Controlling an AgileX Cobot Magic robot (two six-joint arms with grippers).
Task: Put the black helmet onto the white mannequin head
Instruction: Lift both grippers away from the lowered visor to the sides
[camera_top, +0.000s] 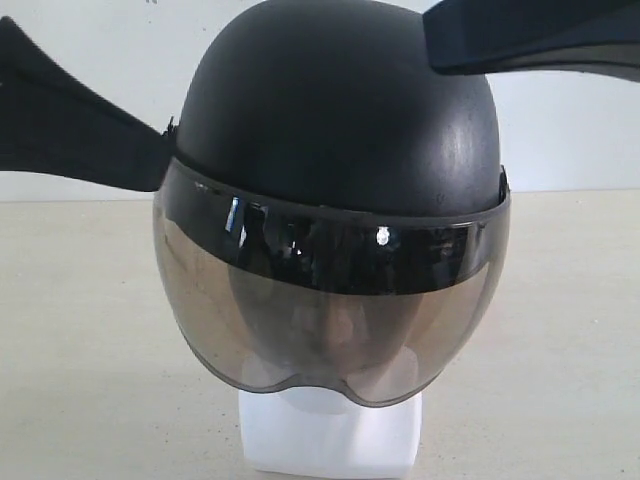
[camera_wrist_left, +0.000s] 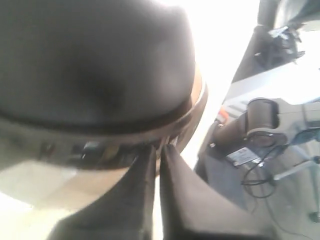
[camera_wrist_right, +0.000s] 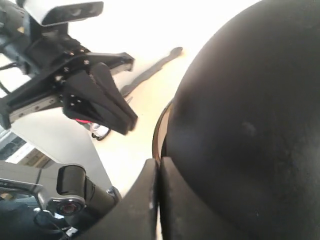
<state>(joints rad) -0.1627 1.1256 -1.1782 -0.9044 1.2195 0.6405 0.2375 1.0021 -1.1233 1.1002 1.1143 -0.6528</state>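
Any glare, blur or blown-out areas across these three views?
Exterior view: sharp and evenly lit, with small glints and reflections on the visor of the black helmet. Left wrist view: the helmet is soft and out of focus, and the background is washed out to white. Right wrist view: the table is overexposed, and the helmet shell is close and slightly blurred.

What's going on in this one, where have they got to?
The black helmet sits over the white mannequin head, whose face shows faintly through the tinted visor. The left end effector is at the helmet's lower rim on one side. The right end effector is against the shell on the other side. Each has its fingers almost together, and whether either pinches the helmet is unclear. The helmet looks seated, so the placing seems about done.
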